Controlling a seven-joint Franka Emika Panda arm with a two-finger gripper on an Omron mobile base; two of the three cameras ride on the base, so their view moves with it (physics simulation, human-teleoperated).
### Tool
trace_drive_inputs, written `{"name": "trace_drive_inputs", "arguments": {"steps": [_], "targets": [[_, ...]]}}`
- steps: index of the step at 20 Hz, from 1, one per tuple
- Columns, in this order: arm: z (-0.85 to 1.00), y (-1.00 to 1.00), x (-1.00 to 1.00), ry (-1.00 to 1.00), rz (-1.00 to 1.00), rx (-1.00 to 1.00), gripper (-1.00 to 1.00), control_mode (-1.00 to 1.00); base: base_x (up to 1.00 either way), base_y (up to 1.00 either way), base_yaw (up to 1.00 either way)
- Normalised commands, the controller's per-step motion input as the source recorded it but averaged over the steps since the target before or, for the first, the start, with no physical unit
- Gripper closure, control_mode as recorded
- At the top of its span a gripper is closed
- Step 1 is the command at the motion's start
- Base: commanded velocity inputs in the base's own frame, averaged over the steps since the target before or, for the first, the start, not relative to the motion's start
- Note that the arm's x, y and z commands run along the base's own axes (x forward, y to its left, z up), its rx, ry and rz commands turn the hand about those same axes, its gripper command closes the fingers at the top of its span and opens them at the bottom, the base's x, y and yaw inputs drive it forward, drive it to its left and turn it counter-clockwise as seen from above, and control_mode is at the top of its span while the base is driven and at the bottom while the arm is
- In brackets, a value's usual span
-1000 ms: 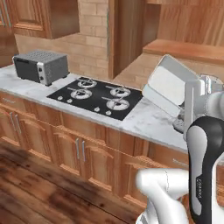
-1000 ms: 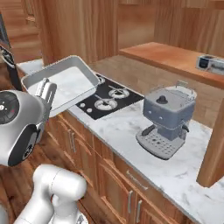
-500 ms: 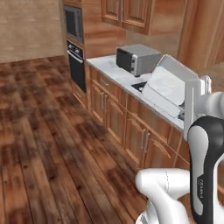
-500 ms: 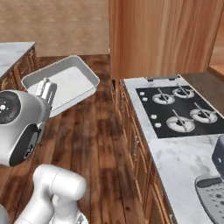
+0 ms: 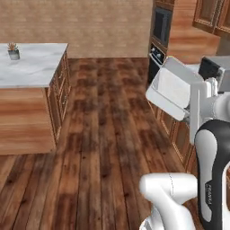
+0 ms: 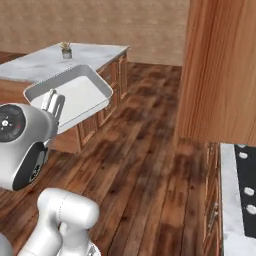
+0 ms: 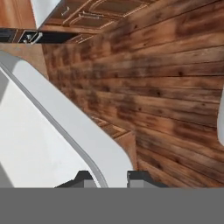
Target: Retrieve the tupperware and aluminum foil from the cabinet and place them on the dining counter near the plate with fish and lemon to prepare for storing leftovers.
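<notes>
The tupperware is up in the air, clamped at its rim by the hand of the white arm, well above the wooden floor. In the hand view the 2 dark fingertips sit either side of the tub's pale rim, so the hand is nearly closed and pinching that edge. The tub is tilted: in the left base view its open inside faces left and forward, and in the right base view its pale inside faces up and toward the camera, with the flared rim running around it.

To the left stands a marble-topped bench on wooden cupboards, with a small potted plant near its far corner; the same plant appears on the marble top in the right base view, beyond the tub. A built-in oven sits in the wooden wall units on the right of the left base view, behind the tub. In the right base view a tall wooden panel rises on the right, and below it a black hob is set in a marble bench.
</notes>
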Motion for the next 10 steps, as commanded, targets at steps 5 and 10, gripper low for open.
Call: {"name": "trace_drive_inputs", "arguments": {"steps": [5, 10], "targets": [[0.00, 0.00, 0.00, 0.00, 0.00, 0.00, 1.00, 1.00, 0.74, 0.34, 0.62], [0.00, 0.00, 0.00, 0.00, 0.00, 0.00, 1.00, 1.00, 0.36, 0.01, 0.83]]}}
